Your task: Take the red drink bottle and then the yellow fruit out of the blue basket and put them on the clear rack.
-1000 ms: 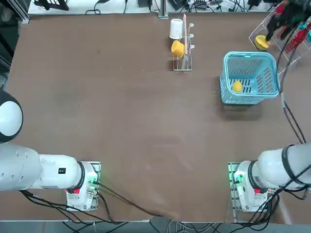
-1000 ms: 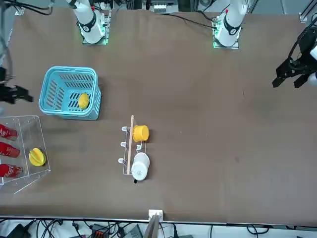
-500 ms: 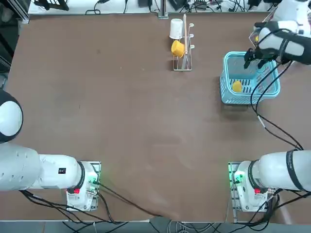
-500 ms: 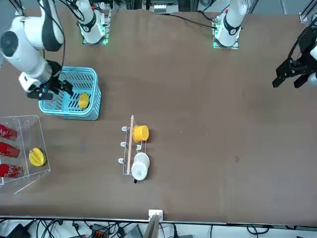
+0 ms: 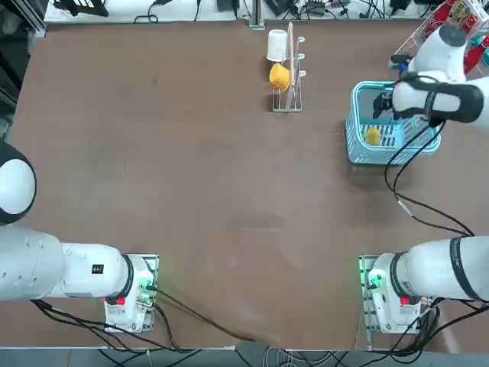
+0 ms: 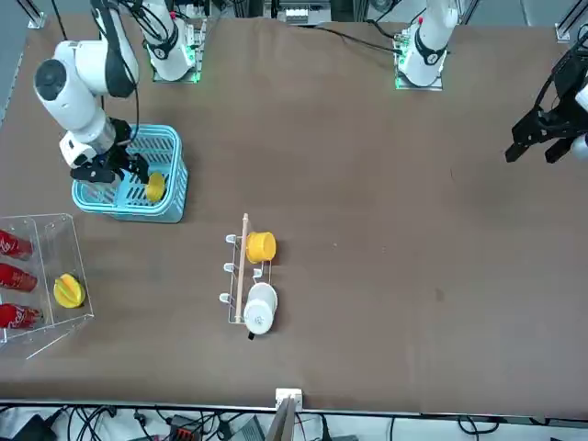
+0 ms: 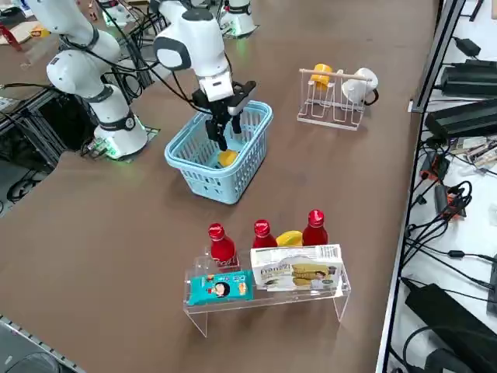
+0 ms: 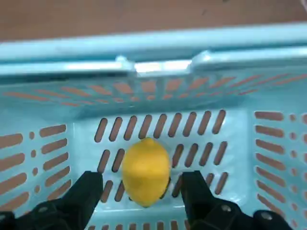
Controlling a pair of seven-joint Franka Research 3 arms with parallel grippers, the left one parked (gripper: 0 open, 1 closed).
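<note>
Nearest, at the lower centre of the right side view, the clear acrylic rack [image 7: 200, 309] with pale edges carries three slim red plastic bottles with red caps [image 7: 223, 249], a flatter yellow fruit [image 7: 290, 238], a white printed box [image 7: 296, 268] and a turquoise packet [image 7: 220, 287]. Farther back, left of centre on the brown tabletop [image 7: 132, 256], the light-blue slatted plastic basket [image 7: 208, 180] holds the small round yellow fruit [image 8: 146, 172]. The right gripper [image 8: 141, 178] reaches down into it, jaws spread wide and released; the wrist view shows the fruit between their tips, gaps on both sides.
</note>
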